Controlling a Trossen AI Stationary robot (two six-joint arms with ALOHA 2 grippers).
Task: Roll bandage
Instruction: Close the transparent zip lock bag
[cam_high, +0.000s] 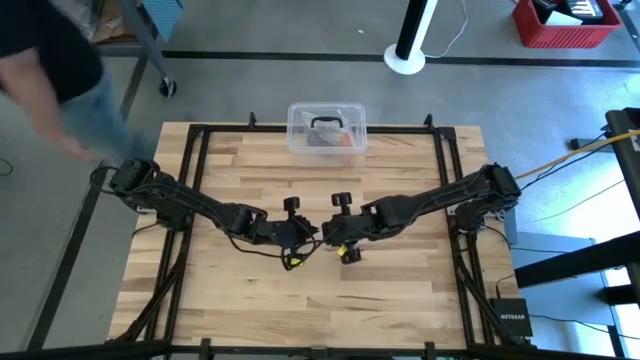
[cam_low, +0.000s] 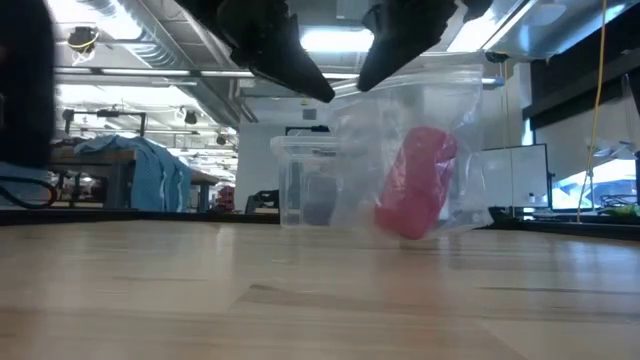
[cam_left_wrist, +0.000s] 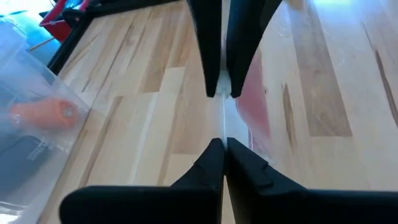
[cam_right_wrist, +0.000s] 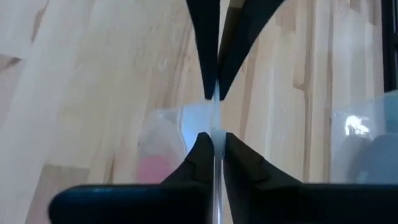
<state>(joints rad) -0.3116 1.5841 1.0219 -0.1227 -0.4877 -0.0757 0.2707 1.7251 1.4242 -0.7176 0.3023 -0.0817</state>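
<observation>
Both arms are met over the middle of the wooden desk (cam_high: 400, 270), the left gripper (cam_high: 296, 232) and the right gripper (cam_high: 340, 232) being brought close together, side by side, above the boards. A small clear plastic bag (cam_low: 420, 140) is held up between them: in the left wrist view the left gripper (cam_left_wrist: 219, 118) is seen with its jaws pressed together on a thin clear edge of the bag (cam_left_wrist: 222, 112), and in the right wrist view the right gripper (cam_right_wrist: 214, 118) is likewise closed on a thin clear edge of the bag (cam_right_wrist: 215, 115). The bandage (cam_low: 415, 182) is seen as a small pink-red roll lying inside the bag, in its lower part; in the low view the bag hangs from the dark fingers at the top, and its bottom with the roll is down near the desk surface, though whether it touches the boards cannot be told. The pink of the bandage (cam_left_wrist: 252, 109) is shown through the plastic just beside the left jaws, and a blurred pink patch (cam_right_wrist: 155, 168) is shown below the right jaws. A clear plastic box (cam_high: 326, 127) with a black handle is placed at the far edge of the desk, well apart from the grippers, with an orange item visible inside it. A person (cam_high: 50, 70) is seen beside the far left corner of the desk
</observation>
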